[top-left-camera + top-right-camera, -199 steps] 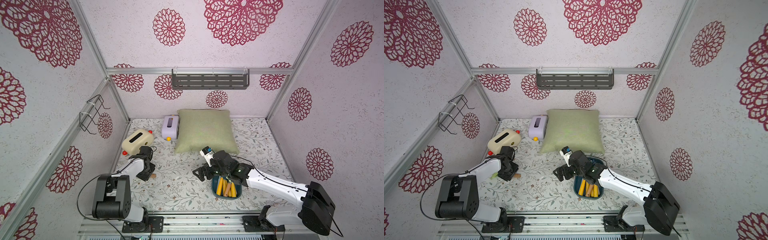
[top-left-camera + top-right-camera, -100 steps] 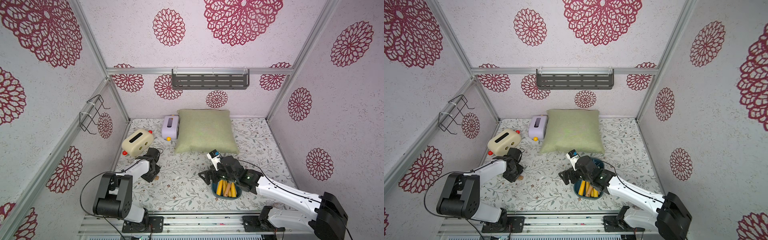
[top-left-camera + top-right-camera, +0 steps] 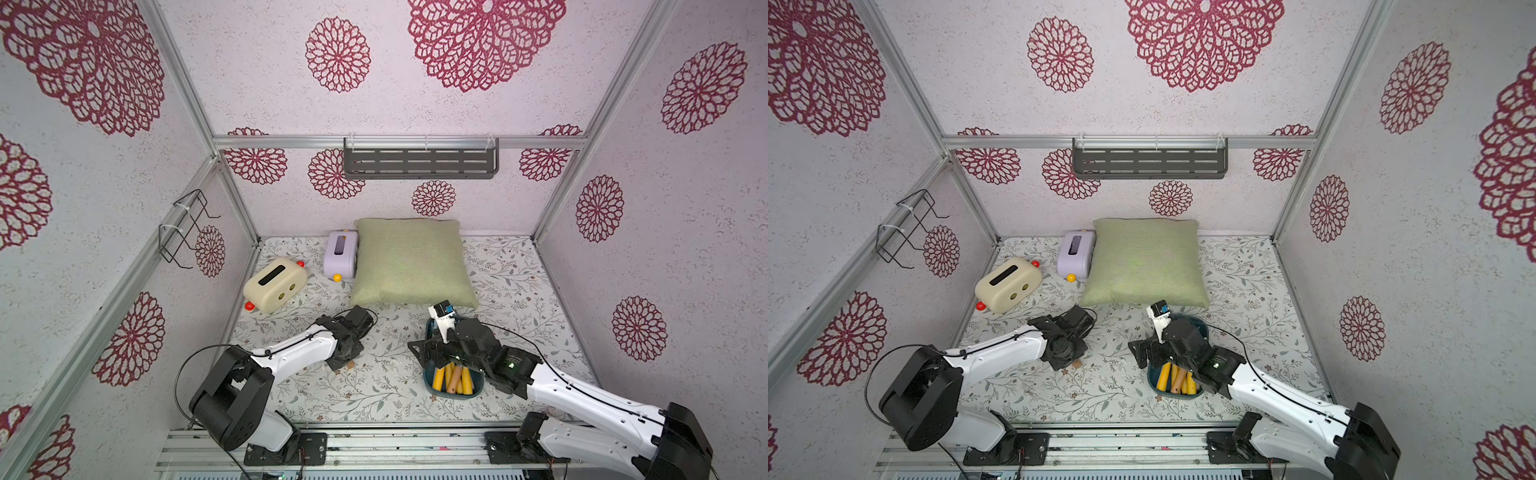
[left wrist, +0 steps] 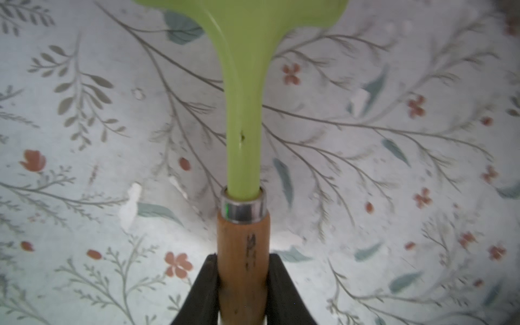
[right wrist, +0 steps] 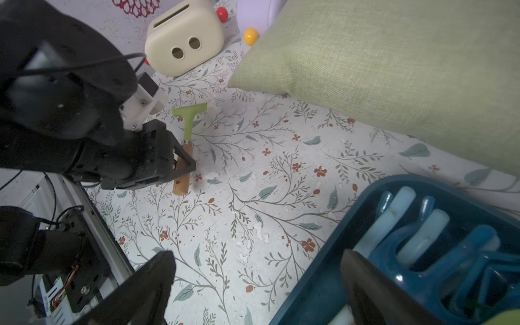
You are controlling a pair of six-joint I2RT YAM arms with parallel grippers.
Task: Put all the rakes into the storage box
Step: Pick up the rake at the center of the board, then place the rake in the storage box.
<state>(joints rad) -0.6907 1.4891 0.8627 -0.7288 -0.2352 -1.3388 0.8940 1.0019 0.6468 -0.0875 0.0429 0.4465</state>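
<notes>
1. Plainly, the left claw was closed on the rake, with a black finger pressed on each side of the wooden handle just below the metal ring.
2. The rake's green head pointed away from the claw, and the butt of the handle stuck out behind the fingers in the right wrist view.
3. The rake sat low at the flowered mat, well apart from the storage box; whether it touched the mat could not be told.
4. The right claw stood wide open and gripped nothing, with one finger over the mat and one over the box.
5. The box lay on the mat just in front of the green cushion, with yellow and orange handles inside it.
</notes>
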